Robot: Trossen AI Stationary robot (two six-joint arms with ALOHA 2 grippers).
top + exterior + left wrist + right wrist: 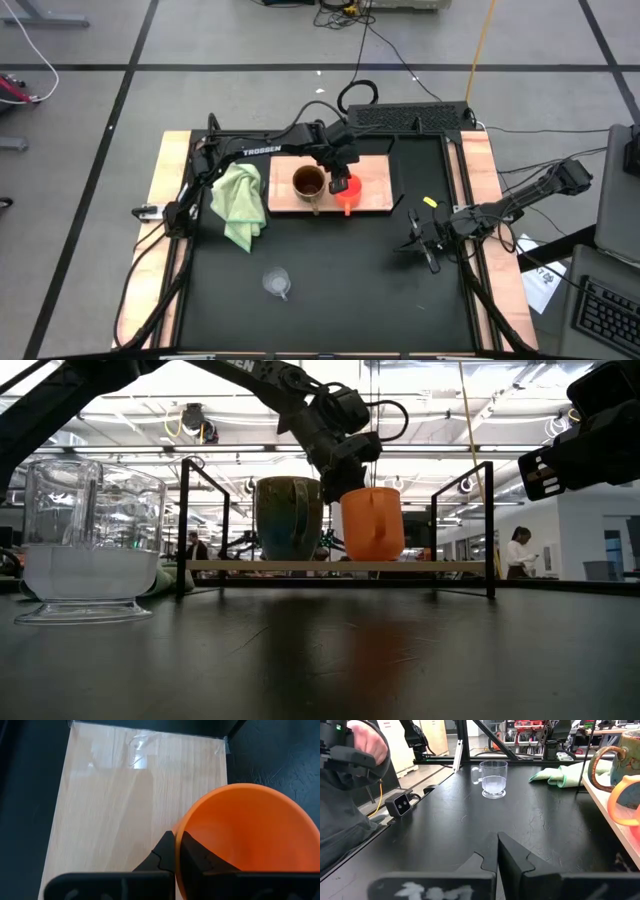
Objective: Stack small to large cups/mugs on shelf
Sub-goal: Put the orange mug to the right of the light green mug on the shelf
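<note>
The orange cup [346, 192] stands on the wooden shelf [375, 185], to the right of the brown mug [308, 182], which rests there on its base. My left gripper [343, 170] reaches down onto the orange cup [372, 523] and is shut on it. The clear cup [277, 282] stands upright on the black table nearer the front edge, untouched. My right gripper [424, 244] hovers shut over the table's right part, away from all cups, touching nothing. My left gripper [177, 847] pinches the orange cup's rim [179, 827], one finger inside the cup and one outside. The fingers come from above, slanting down from the table's left side. The cup is upright, its base [372, 558] level with the shelf board [450, 566].
A light green cloth [238, 200] lies crumpled on the table left of the shelf. A black frame [489, 525] stands around the shelf. Pale wooden strips [150, 250] run along both table sides. A yellow scrap [430, 202] lies right of the shelf.
</note>
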